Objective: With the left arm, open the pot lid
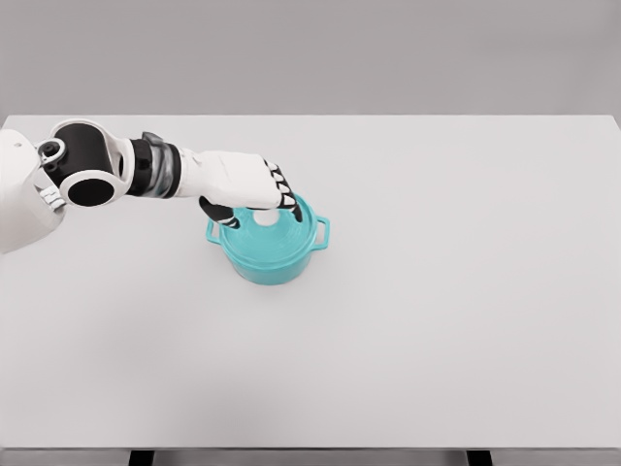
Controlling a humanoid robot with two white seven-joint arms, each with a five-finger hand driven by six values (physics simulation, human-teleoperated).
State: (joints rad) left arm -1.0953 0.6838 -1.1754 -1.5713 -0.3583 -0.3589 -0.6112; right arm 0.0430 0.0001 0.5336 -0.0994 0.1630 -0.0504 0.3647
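Note:
A teal pot (275,254) with two side handles stands on the white table (437,320), left of the middle. Its teal lid (281,233) sits on top, with a white knob (269,219) at its centre. My left hand (254,204) reaches in from the left and hovers right over the lid. Its fingers (283,194) curl down around the knob, and the thumb (218,214) comes in from the near side. The hand hides the far left part of the lid. Whether the lid has lifted off the rim I cannot tell.
The left arm (116,170) stretches across the table's left side from the shoulder at the picture's left edge. The table's front edge runs along the bottom of the view.

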